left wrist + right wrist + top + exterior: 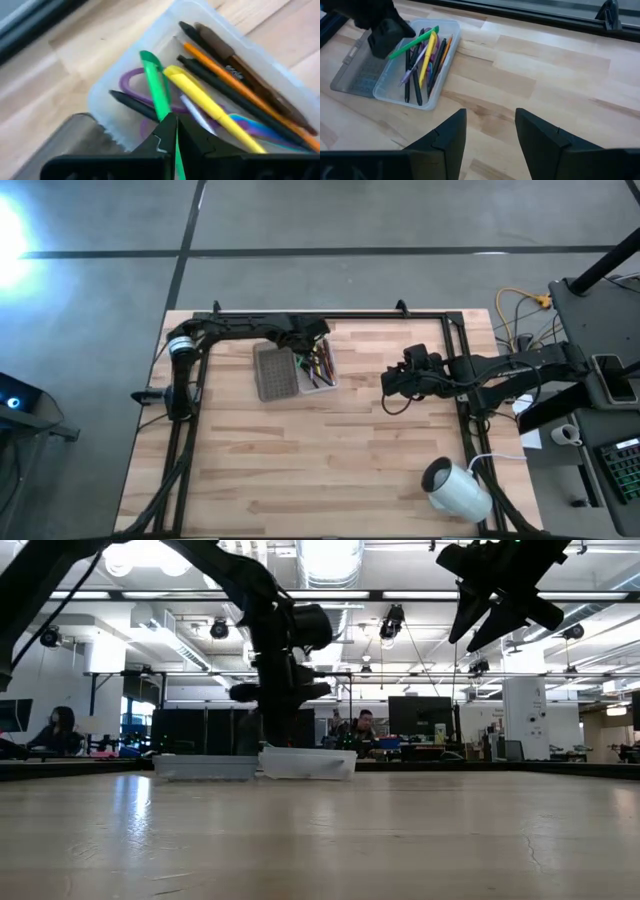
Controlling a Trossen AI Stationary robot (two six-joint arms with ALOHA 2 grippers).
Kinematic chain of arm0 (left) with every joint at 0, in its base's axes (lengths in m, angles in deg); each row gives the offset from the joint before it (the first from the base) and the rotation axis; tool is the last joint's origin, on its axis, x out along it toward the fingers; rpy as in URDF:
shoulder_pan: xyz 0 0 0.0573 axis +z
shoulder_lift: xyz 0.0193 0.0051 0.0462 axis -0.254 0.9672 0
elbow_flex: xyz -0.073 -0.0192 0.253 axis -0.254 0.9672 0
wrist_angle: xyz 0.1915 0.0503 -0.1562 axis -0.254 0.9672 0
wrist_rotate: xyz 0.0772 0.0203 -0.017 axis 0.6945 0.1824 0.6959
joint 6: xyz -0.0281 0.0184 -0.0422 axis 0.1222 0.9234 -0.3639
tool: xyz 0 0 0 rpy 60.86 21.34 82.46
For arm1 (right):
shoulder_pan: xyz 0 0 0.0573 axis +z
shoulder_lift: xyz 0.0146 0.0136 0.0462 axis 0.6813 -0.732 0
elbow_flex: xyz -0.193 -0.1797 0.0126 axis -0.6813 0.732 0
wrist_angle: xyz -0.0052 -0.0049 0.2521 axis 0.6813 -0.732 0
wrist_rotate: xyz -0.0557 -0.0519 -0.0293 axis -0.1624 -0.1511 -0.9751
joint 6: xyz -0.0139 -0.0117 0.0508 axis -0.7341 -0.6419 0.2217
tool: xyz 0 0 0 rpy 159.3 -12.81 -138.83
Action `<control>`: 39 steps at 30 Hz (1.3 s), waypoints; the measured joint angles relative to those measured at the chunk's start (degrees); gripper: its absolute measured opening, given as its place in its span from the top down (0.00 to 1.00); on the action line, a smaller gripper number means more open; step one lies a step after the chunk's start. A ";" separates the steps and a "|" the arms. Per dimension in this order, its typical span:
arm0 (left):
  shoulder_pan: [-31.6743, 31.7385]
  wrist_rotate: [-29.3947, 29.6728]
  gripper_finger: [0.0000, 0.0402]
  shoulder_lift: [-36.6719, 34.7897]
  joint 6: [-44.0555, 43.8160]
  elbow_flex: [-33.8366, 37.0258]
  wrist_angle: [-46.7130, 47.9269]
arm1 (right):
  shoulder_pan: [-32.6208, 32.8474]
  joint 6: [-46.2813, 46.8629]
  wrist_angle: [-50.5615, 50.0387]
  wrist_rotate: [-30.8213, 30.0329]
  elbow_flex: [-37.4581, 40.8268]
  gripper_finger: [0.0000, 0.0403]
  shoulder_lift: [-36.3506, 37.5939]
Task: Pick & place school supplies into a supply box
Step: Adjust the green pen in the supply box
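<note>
left gripper (172, 145) clamped on green pen (157, 90) over clear supply box (150, 40); right gripper (490, 132) apart.

The setting is a robotics lab or open-plan engineering workspace. A light wooden table (330, 450) stands on a grey concrete floor (330, 220), framed by black metal rails (330, 313). Cables (520, 310) and a keypad device (620, 465) sit at the table's side. The low view shows exposed ceiling ducting (330, 560), suspended light fixtures (140, 555), rows of dark monitors (420, 715) and 2 seated persons (60, 730) at distant desks.
</note>
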 joint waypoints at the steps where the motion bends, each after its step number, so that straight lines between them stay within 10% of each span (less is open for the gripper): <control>1: 0.00 0.95 1.00 0.69 0.68 -1.00 1.23 | 0.00 0.06 0.00 0.04 -0.02 0.60 0.00; 9: 0.00 6.59 1.00 1.98 3.34 -1.79 6.72 | 0.00 -0.05 -0.06 0.16 -0.02 0.60 0.00; 39: -5.27 -2.07 1.00 1.71 0.29 -1.77 -4.51 | -0.04 -1.49 -0.33 -0.37 0.09 0.60 0.00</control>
